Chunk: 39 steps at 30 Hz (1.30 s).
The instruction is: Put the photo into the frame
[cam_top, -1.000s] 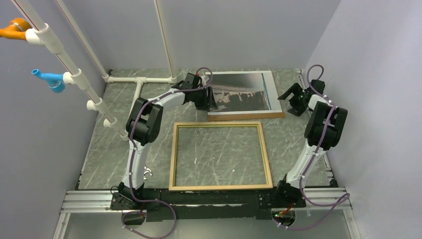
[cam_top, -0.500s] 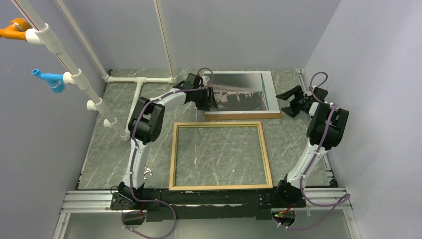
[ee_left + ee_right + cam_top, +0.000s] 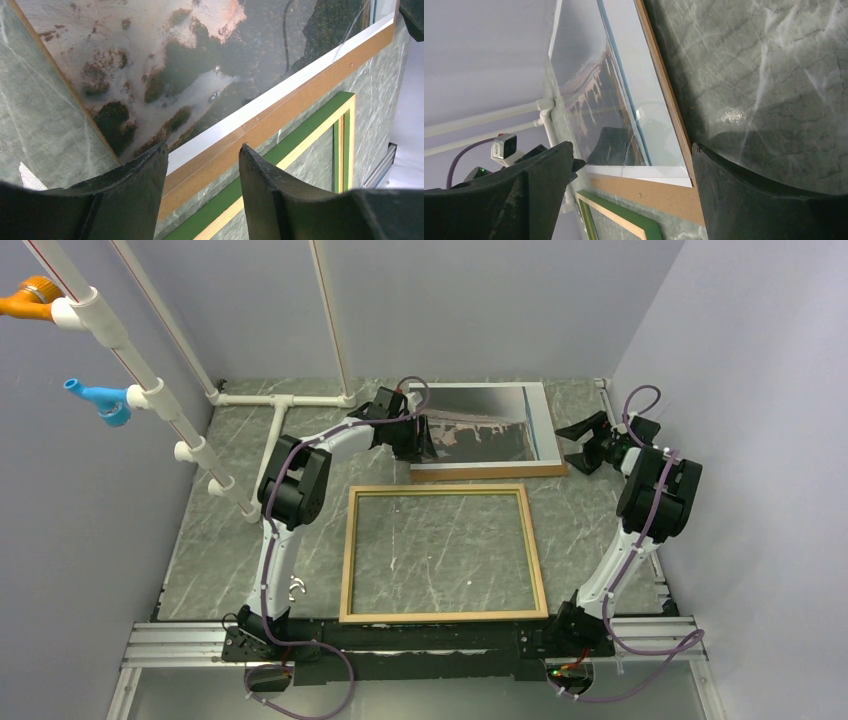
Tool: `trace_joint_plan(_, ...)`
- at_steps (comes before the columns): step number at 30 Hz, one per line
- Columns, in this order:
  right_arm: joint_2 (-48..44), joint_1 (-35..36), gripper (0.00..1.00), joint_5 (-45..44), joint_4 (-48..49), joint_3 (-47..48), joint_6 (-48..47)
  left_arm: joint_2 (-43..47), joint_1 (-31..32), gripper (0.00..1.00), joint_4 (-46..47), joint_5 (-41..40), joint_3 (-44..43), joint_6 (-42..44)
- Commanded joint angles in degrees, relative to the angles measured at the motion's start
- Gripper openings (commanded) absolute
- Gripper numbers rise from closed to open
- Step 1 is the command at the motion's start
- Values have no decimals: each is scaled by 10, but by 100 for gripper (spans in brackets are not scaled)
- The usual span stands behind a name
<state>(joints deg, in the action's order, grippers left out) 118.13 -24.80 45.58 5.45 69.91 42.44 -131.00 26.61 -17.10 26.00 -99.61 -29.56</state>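
The photo [image 3: 480, 428] lies picture-side up on a brown backing board [image 3: 490, 473] toward the far edge of the table [image 3: 220, 530], right of its middle. The frame [image 3: 345, 560] lies flat nearer the table's centre, just beside the board's near edge. The left fingers [image 3: 418, 443] sit low at the photo's near left corner and stand apart. The left wrist view shows the white margin and the board's edge in the gap between them, but I cannot tell whether they touch either. The left arm reaches from the near edge with its elbow raised and its forearm stretched toward the far right. The right fingers [image 3: 583, 435] are spread wide, near the photo's right side but clear of it, pointing at it. The right arm rises along the table's right edge, its elbow high and its wrist bent down.
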Motion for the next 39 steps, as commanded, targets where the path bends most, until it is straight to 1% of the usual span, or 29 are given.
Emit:
trace_joint_plan(1,-44,7,90,-3,-35,2,-32,0,4,61,-28,-27,-12,20)
trace_joint_plan(5,-45,15,90,-26,-59,8,-58,29,0,69,-42,-57,-9,29)
trace_joint_plan(7,-43,23,90,-41,-83,15,-73,40,-7,73,-42,-53,-3,22)
trace_joint_plan(12,-42,35,90,-83,-123,29,-99,66,-37,75,-24,-43,31,-1)
trace_joint_plan(18,-46,48,90,-111,-144,35,-119,64,-60,71,-23,-34,48,-3)
trace_joint_plan(23,-42,62,90,-125,-157,41,-130,54,-64,66,12,14,57,-17)
trace_joint_plan(30,-37,84,90,-149,-178,45,-148,53,-64,62,94,84,79,-65)
trace_joint_plan(39,-35,91,91,-153,-176,32,-153,88,-64,61,145,85,114,-70)
